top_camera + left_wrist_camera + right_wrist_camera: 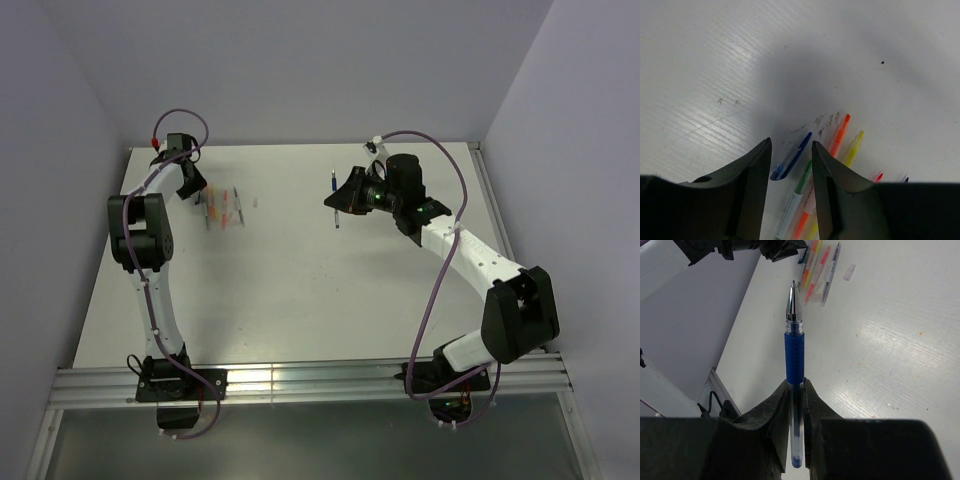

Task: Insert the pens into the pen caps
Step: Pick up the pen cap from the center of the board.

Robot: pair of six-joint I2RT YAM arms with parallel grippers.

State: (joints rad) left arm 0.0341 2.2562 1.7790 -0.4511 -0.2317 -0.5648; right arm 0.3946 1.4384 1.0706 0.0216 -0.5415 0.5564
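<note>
My right gripper point(796, 386) clenches a blue pen point(794, 347) by its clear barrel, tip pointing out above the table point(900, 340). My left gripper point(790, 146) hangs with fingers spread either side of a blue cap point(792, 160) lying just beside the coloured pens point(840, 134), grasping nothing. The step in hand looks like fetching that cap. Next, I judge, the left fingers must drop, close on it, and line its mouth up with the pen tip.

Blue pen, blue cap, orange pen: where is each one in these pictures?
Blue pen point(794, 355): right wrist view, on its blue rubber grip.
Blue cap point(792, 160): left wrist view, mid-length.
Orange pen point(840, 134): left wrist view, on its upper shaft near the tip.
</note>
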